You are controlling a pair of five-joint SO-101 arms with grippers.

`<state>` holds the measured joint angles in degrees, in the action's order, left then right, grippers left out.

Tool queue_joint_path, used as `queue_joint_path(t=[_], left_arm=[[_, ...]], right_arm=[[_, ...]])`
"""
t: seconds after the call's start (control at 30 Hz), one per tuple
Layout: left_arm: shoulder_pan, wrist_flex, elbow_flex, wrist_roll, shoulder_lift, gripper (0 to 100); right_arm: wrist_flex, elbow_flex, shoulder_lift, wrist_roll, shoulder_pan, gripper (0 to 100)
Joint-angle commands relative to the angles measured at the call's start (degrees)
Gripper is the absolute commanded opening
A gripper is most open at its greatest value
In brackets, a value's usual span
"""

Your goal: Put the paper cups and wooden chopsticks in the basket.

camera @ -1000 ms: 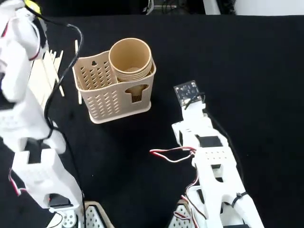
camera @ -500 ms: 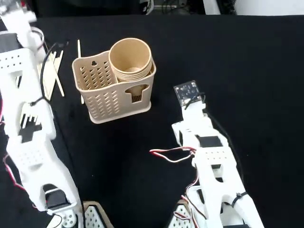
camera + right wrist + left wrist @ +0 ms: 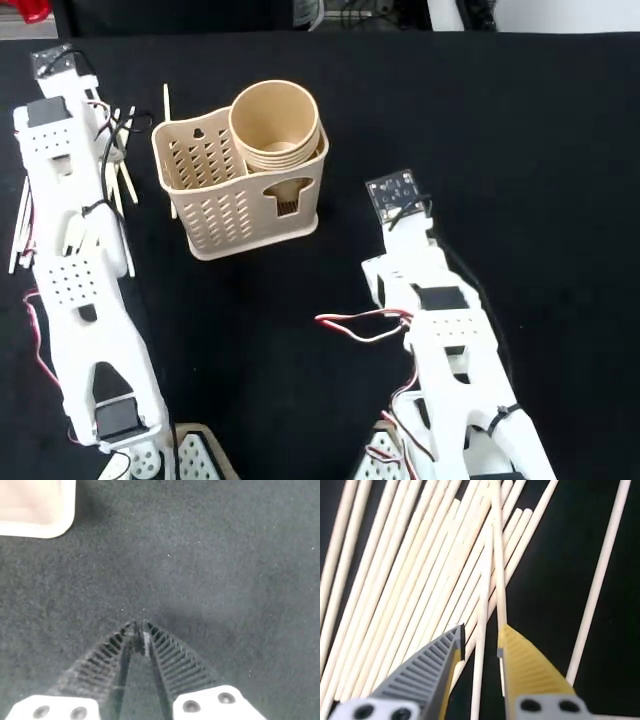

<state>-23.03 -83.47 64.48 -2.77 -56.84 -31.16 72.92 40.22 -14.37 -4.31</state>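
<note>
I am holding my left gripper [image 3: 480, 642] low over the wooden chopsticks [image 3: 410, 565], which are lying in a loose pile near the table's [image 3: 520, 120] far left corner. Its jaws are spread, with one stick running between them. My right gripper [image 3: 137, 630] is hanging over the black table near its middle, jaws pressed together. The stacked paper cups [image 3: 275, 125] are sitting in the basket [image 3: 215, 200], just beside the chopsticks.

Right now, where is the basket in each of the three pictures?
High view: basket upper centre-left, paper cups inside.
Left wrist view: not in it.
Right wrist view: the basket's pale corner beyond the shut right tool.
Shared landmark: the black tabletop.
</note>
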Motion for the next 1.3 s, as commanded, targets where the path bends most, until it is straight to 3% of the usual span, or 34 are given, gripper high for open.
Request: queue_joint_path(t=[0.0,0.3,0.4,0.47,0.8,1.07,1.27], left_arm=[[-0.22,-2.2,8.92,-0.18,-2.73,13],[-1.89,-5.01,10.24,-0.18,-8.97,12],[-2.07,-4.84,10.24,-0.18,-9.14,3],[-1.71,-5.27,10.95,-0.18,-8.79,4],[0.66,-17.58,31.25,-0.09,-3.78,3],[0.92,-17.58,22.11,-0.44,15.47,3],[3.47,-17.58,4.44,-0.53,40.79,3]], right_arm=[[1.14,-0.13,1.71,-0.09,-0.62,1.5],[1.14,-0.04,1.71,-0.09,-0.62,1.5],[1.14,-0.04,1.71,-0.09,-0.62,1.5],[1.14,-0.04,1.71,-0.09,-0.62,1.5],[2.2,0.13,1.63,-0.09,-0.62,1.5],[2.29,0.13,1.54,-0.09,-0.62,1.5],[2.37,0.13,1.45,-0.18,-0.62,1.5]])
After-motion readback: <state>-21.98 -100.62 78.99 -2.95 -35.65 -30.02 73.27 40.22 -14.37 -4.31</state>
